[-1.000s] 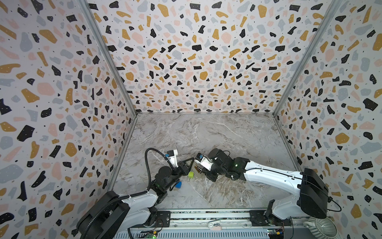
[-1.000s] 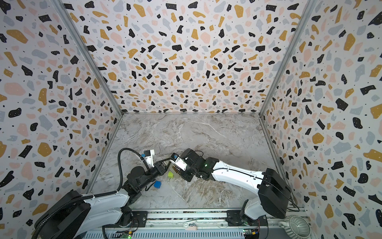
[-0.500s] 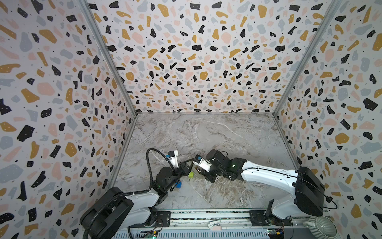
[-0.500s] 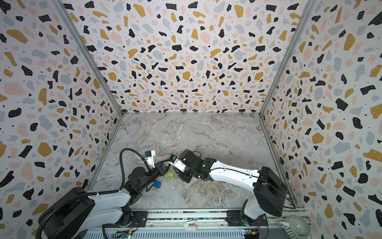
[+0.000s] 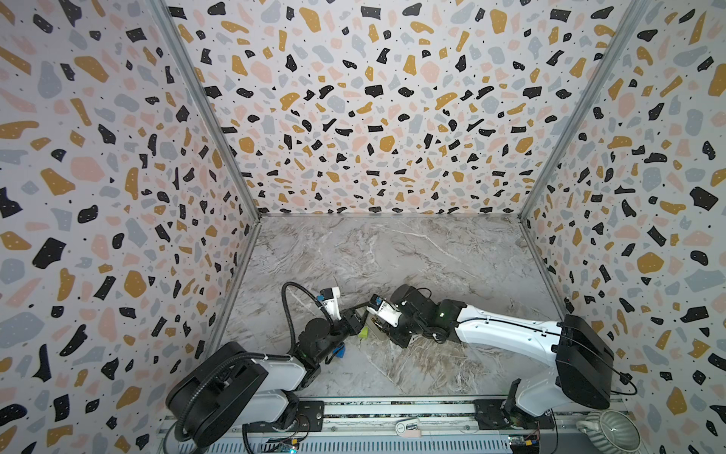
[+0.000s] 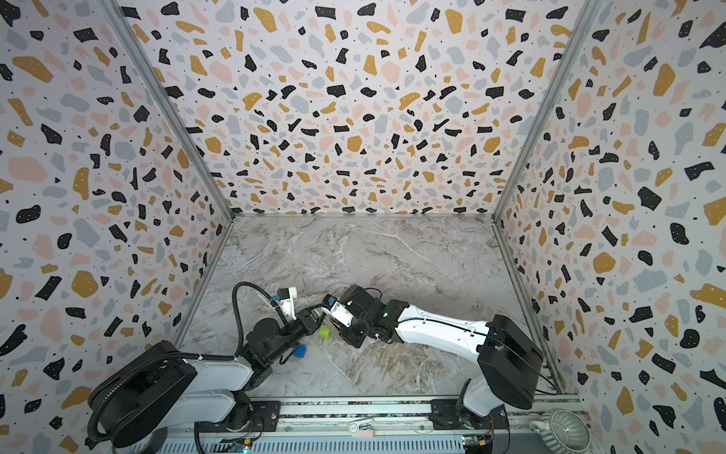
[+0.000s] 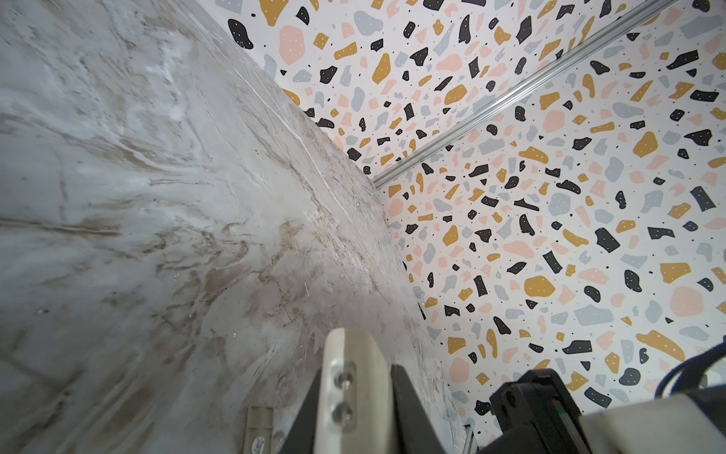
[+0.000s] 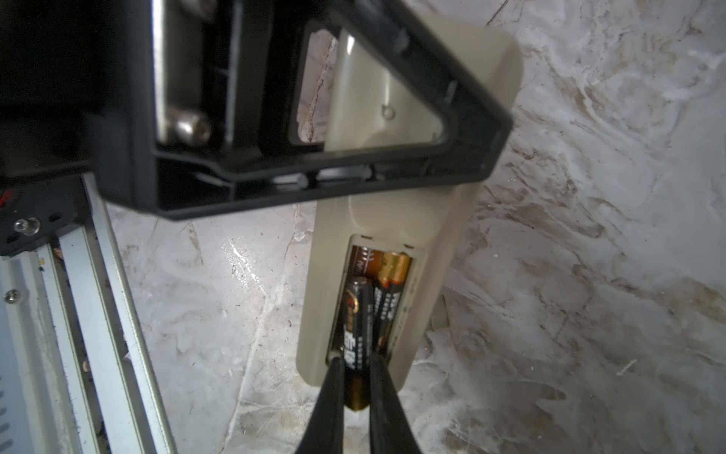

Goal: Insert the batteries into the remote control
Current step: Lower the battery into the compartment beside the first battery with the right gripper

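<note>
Right jaws: I see them pinching a battery (image 8: 355, 314), tilted into the recess (image 8: 359, 257).
Second battery (image 8: 393, 283): seated beside it.
Left jaws: gripping the remote (image 8: 393, 212).
Remote: back-up, held above worktop (image 8: 589, 275).

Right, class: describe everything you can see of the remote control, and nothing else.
The remote control is a slim cream plastic handset held back-up above the marble table. Its battery recess stands open, coverless. A seated battery lies inside; a second battery, pinched by the right pincer, tilts into the recess, one end overhanging the remote's end. The left pincer, black-framed, crosses its other half and grips it.
</note>
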`<state>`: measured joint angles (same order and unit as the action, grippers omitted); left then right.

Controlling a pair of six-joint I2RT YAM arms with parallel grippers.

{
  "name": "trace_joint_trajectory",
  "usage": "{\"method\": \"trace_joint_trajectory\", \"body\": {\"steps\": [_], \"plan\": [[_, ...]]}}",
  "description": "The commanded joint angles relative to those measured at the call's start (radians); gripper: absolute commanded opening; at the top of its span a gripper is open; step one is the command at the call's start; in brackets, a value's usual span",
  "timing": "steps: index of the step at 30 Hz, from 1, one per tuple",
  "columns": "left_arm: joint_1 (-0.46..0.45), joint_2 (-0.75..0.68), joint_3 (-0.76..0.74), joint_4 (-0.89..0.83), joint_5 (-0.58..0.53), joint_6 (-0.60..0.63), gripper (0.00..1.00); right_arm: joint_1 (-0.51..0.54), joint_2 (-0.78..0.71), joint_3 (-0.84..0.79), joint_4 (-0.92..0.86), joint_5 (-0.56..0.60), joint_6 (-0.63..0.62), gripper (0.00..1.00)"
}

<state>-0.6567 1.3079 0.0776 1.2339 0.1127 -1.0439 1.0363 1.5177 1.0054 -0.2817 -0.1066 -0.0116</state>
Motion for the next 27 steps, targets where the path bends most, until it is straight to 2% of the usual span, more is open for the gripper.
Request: {"method": "trace_joint_trajectory", "body": {"steps": [1,13,22,27], "plan": [[-0.036,0.026,-0.006,0.189,0.034,-0.047,0.00,0.005,0.013,0.047,0.023,0.025,0.015,0.00],[-0.125,0.173,0.004,0.348,-0.059,-0.104,0.00,0.005,0.029,0.052,0.020,0.055,0.033,0.02],[-0.129,0.258,0.003,0.453,-0.062,-0.143,0.00,0.005,0.013,0.044,0.017,0.051,0.031,0.22],[-0.129,0.256,0.002,0.445,-0.067,-0.143,0.00,0.005,0.004,0.039,0.015,0.048,0.030,0.25]]}}
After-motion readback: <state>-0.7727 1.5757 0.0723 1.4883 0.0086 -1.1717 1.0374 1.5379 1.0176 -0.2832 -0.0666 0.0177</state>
